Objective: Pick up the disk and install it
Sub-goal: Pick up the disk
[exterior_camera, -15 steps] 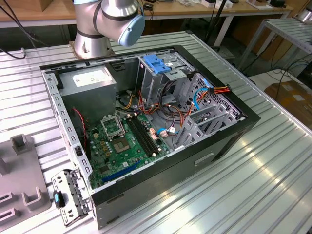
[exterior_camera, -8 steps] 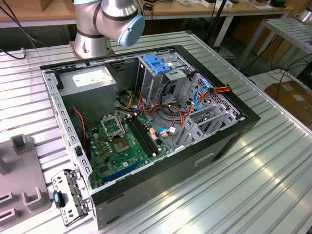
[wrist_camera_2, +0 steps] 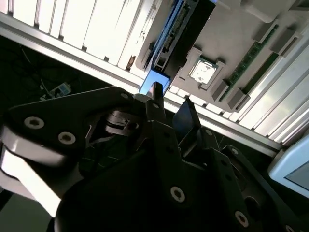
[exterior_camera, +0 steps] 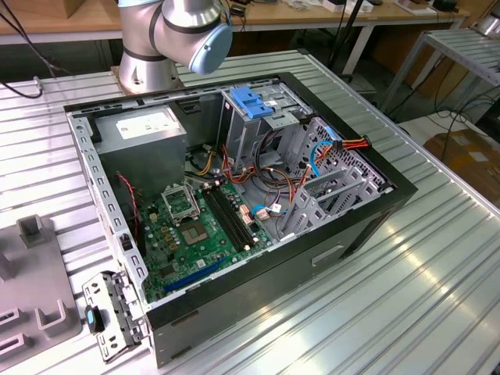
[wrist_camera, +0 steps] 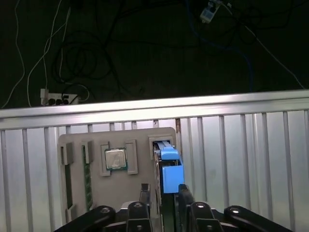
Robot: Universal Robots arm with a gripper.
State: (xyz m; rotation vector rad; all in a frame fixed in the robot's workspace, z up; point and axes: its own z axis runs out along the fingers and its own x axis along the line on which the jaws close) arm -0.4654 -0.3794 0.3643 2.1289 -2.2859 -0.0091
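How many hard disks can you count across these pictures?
1. The disk stands on edge in a slot of the grey tray, beside the processor chip, just ahead of the tool. Others could be hidden inside the drive cage.

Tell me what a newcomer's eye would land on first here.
First, the open computer case on the ribbed metal table in the exterior view, its green motherboard bared and a bright blue latch atop the drive cage. Next, in the first wrist view, the disk with its blue rail stands on edge in a grey holder, with the gripper close by it.
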